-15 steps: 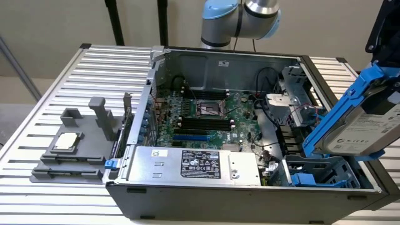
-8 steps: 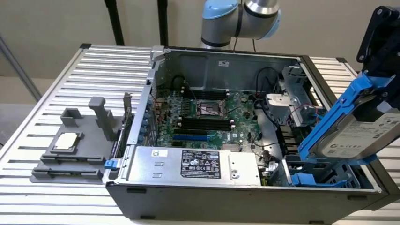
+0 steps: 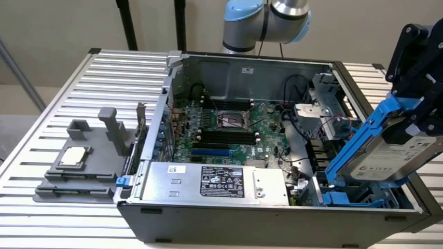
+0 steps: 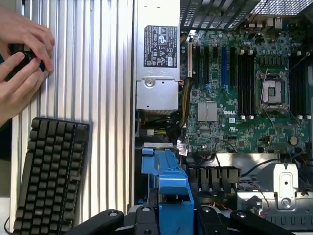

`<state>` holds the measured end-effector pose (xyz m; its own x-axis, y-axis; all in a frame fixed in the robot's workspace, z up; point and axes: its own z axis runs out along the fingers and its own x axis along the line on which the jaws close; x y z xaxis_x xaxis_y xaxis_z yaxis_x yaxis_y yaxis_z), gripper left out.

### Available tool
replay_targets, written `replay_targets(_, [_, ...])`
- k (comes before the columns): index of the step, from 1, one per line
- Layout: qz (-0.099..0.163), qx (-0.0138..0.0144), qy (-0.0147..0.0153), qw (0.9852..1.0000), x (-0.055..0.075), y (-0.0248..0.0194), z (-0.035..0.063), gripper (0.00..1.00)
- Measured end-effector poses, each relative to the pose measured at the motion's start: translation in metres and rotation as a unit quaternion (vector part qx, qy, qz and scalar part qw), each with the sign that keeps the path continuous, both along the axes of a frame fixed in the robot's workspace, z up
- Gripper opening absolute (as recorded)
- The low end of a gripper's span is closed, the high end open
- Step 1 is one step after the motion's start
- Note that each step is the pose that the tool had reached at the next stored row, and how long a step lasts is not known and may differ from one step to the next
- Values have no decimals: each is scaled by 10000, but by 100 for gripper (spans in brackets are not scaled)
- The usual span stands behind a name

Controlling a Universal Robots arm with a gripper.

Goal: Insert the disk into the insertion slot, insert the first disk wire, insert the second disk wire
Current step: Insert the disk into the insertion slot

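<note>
Black gripper [image 3: 410,122] pinches the disk [image 3: 398,155] by its blue carrier, tilted at the right edge of the exterior frame, lower end over the insertion slot [image 3: 349,198] in the case's [image 3: 277,218] lower-right corner, not yet seated. Free air around the disk above the case wall; inside the case sit motherboard [image 3: 232,129] and power supply [image 3: 215,181]. A person's hands [image 4: 19,58] lie on the slatted table [image 4: 107,98] beside a keyboard [image 4: 49,176]

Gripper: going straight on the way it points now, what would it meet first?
Probably the insertion slot: the gripper points down into the case, and the disk it holds hangs tilted just above that blue-tabbed bay. Depth is unclear, so the disk might catch the bay's edge.
</note>
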<state>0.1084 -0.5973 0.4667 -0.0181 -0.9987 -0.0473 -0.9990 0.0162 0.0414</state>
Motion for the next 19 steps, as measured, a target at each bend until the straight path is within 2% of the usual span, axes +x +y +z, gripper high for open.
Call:
replay_targets(10, [0,0,0,10000,0,1,-180,33])
replay_targets(14, [0,1,9,10000,4,1,-217,33])
replay_targets(17, [1,13,23,10000,20,1,-224,33])
replay_targets(19, [5,36,26,10000,30,1,-227,33])
